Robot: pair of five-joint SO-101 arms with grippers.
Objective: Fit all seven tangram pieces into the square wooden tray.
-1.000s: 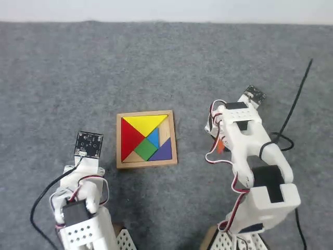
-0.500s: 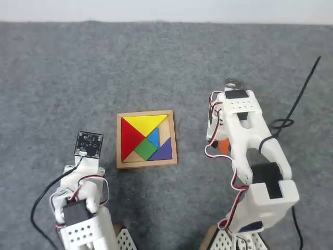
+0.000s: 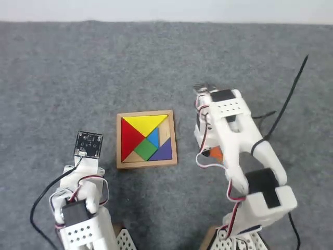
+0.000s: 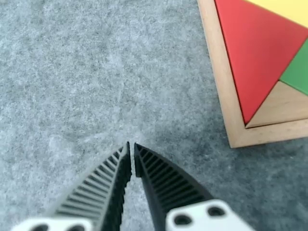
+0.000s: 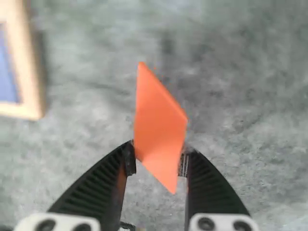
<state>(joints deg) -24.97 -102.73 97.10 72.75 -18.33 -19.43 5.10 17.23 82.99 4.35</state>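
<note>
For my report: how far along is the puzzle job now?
Done: yellow, red, blue, green and purple pieces sit in the tray. In hand: the right gripper grips the orange piece, beside the tray. Left: fitting it into the bare slot by the tray's right rim; the pale lower-left corner may be empty too.

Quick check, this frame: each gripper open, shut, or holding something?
Left gripper: shut, holding nothing.
Right gripper: shut on the orange piece.
</note>
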